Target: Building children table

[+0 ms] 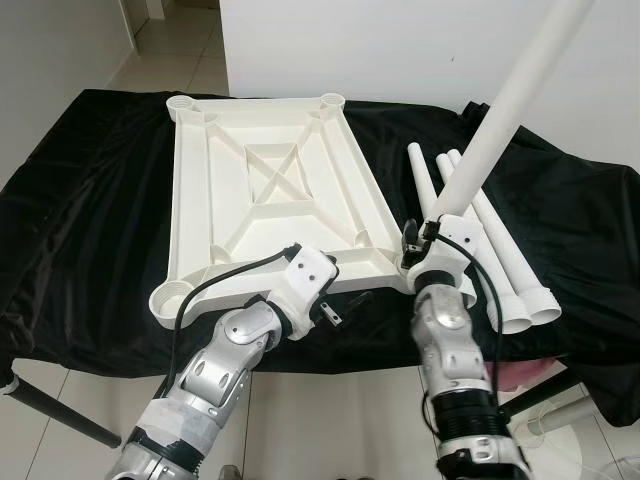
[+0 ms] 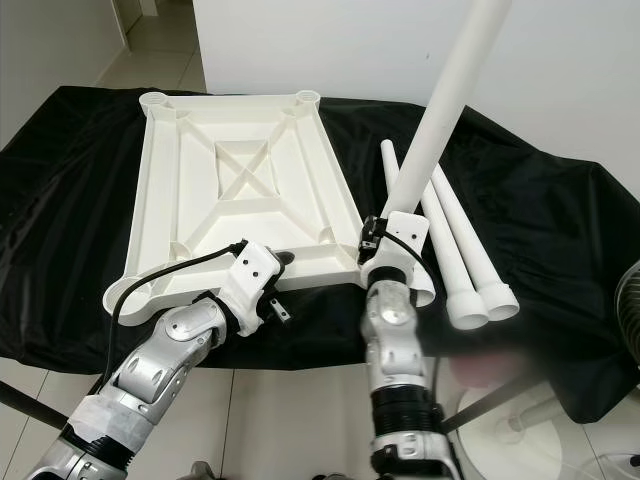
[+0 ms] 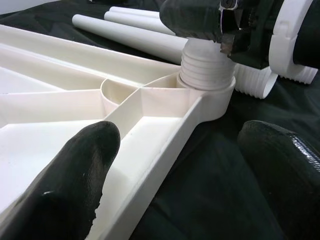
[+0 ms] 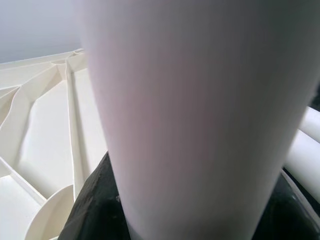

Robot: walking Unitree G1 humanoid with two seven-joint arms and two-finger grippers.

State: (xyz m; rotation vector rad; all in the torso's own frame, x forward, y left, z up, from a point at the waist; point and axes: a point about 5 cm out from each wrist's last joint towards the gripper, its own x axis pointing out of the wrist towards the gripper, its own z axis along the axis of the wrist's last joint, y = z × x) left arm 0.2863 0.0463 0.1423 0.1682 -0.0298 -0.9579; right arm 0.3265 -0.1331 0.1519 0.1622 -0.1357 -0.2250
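Note:
A white plastic tabletop [image 1: 270, 170] lies upside down on the black-clothed table, ribs facing up. My right gripper [image 1: 428, 238] is shut on a long white leg [image 1: 500, 110] that stands tilted up and to the right. The leg's threaded end [image 3: 205, 65] sits in the near right corner socket [image 3: 207, 95]. My left gripper [image 1: 335, 290] is open at the tabletop's near edge. One finger [image 3: 75, 175] is over the inner panel and the other [image 3: 285, 170] over the cloth, with the rim between them. Up close, the leg [image 4: 190, 115] rises from the right gripper's dark fingers [image 4: 95, 200].
Three loose white legs [image 1: 500, 250] lie side by side on the cloth to the right of the tabletop. The black cloth [image 1: 80, 220] hangs over the table's near edge. A white wall stands behind, and a fan [image 2: 630, 320] shows at the far right.

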